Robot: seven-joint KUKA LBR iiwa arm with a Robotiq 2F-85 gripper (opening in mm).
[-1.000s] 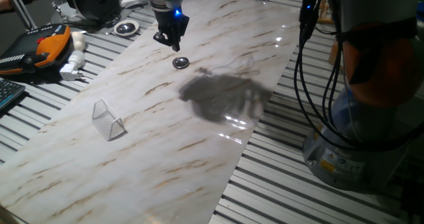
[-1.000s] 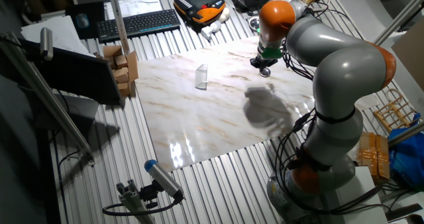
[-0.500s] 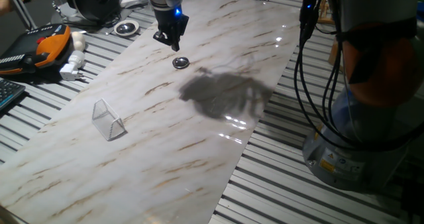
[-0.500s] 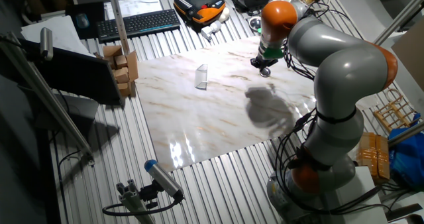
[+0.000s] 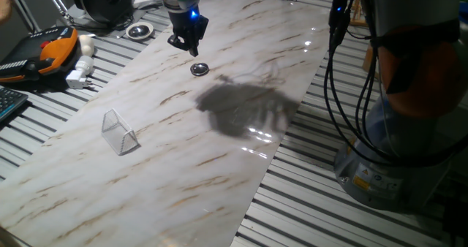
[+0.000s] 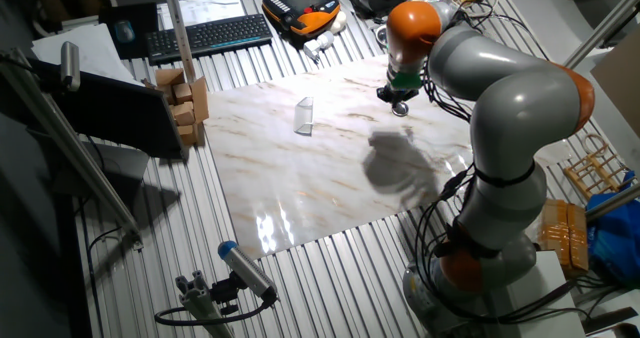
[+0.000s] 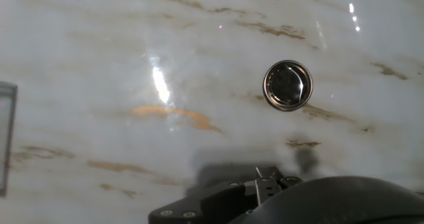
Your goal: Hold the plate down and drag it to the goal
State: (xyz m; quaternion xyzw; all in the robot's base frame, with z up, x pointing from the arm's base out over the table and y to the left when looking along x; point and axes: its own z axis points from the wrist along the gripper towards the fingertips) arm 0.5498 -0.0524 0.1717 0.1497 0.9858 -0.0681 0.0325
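A robot arm reaches over a white marble-patterned board (image 5: 219,152) lying on a slatted metal table (image 5: 344,218). Its gripper (image 5: 191,48) hangs above the board, touching nothing; the fingers are drawn together into one dark tip, so the jaws are closed. The plate (image 5: 199,69) (a tiny shiny metal disc with a dark centre) lies flat on the board just beside the jaws, a little nearer the camera in one fixed view; in the hand view it sits ahead of the jaws and off to the right (image 7: 287,85). In the other fixed view the plate shows just below the gripper (image 6: 399,105). The goal (image 5: 119,132), a clear plastic wedge, stands well apart from the jaws further down the board; in the hand view only its edge (image 7: 5,138) shows, cut off at the left.
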